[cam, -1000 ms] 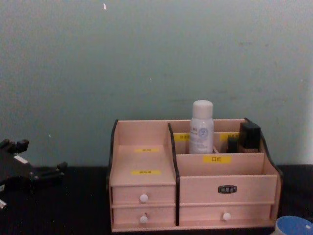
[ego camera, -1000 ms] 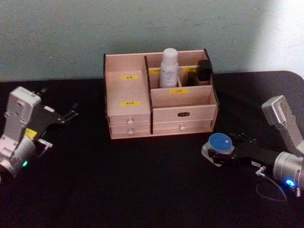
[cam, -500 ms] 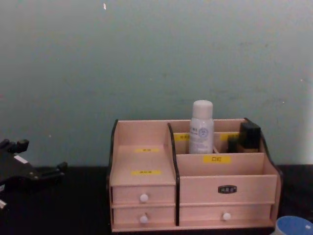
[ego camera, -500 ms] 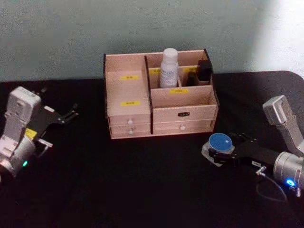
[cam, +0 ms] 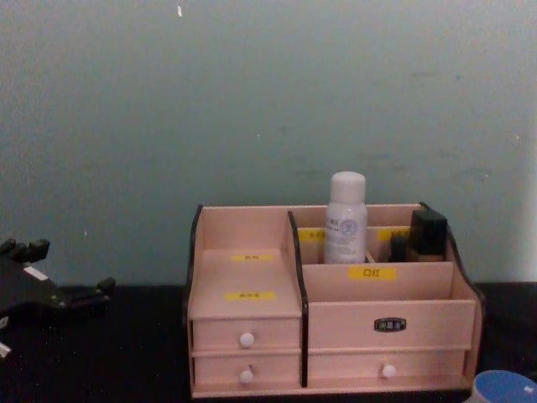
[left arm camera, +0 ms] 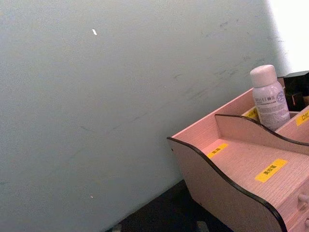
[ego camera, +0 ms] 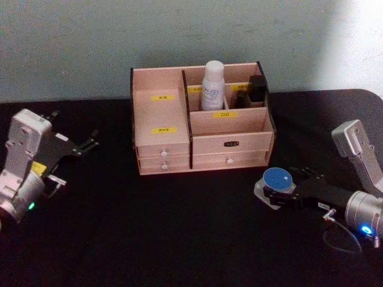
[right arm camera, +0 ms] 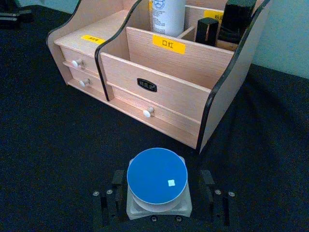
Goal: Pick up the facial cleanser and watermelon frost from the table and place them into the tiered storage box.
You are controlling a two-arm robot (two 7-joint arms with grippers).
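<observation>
Right gripper [ego camera: 280, 192] lies low on the black desk [ego camera: 179, 233] toward its right edge, fingers open on opposite sides of the watermelon frost [ego camera: 278, 179], which sits on the desk just before the front right corner of the tiered storage box [ego camera: 230, 143]. From the head, the facial cleanser [ego camera: 213, 86] stands upright in a rear compartment of the box, beside a black item [ego camera: 257, 89] at the right rear corner, and the left gripper [ego camera: 73, 128] hovers near the desk's left edge, well apart from the box, fingers spread. The left wrist view looks along the box's curved side wall [left arm camera: 217, 193], with the cleanser [left arm camera: 268, 99] rising behind it. The right wrist view has the blue-lidded jar [right arm camera: 157, 176] between the black fingers [right arm camera: 113, 193], the box's drawer front [right arm camera: 159, 87] beyond it. From the chest, the box [cam: 386, 315] faces forward, the cleanser [cam: 346, 218] tops its back row, the jar's lid [cam: 506, 388] peeks in at the lower right corner, and the left gripper [cam: 67, 270] hangs at the left edge.
</observation>
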